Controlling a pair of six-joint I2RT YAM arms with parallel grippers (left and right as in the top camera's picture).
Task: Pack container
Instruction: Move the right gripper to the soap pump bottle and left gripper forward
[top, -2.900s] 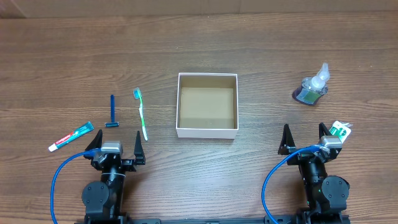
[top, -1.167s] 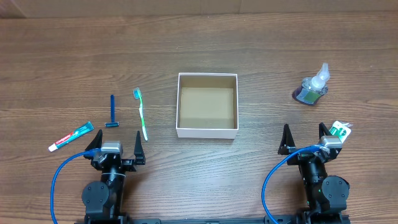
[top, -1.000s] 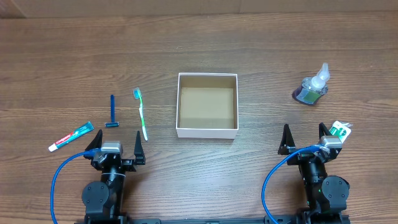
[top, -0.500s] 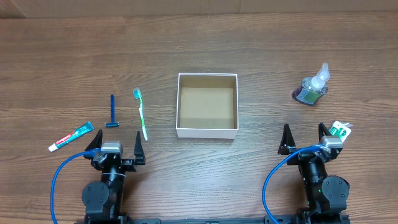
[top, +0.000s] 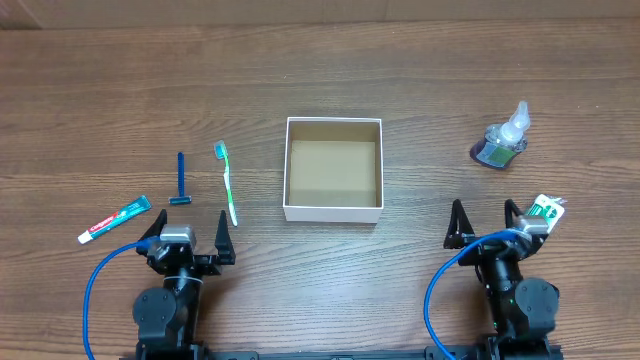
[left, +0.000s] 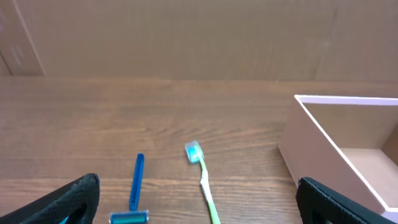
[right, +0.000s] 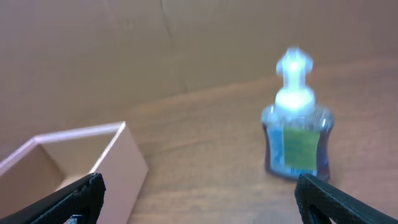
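Observation:
The container (top: 333, 209), a square white box with a brown inside, sits empty at the table's middle; it shows at the right of the left wrist view (left: 323, 134) and at the left of the right wrist view (right: 127, 171). A green toothbrush (top: 228, 182), a blue razor (top: 181, 180) and a toothpaste tube (top: 114, 220) lie left of it. A blue pump bottle (top: 500, 140) lies to the right, with a small white and green packet (top: 546, 210) nearer me. My left gripper (top: 186, 236) is open near the toothbrush's handle end. My right gripper (top: 485, 228) is open beside the packet.
Blue cables loop from both arm bases at the front edge. A cardboard wall stands behind the table in both wrist views. In the left wrist view the toothbrush (left: 202, 180) and razor (left: 134, 193) lie between the fingers.
The right gripper has shifted slightly; the right wrist view is blurred. The objects and the left arm are as before.

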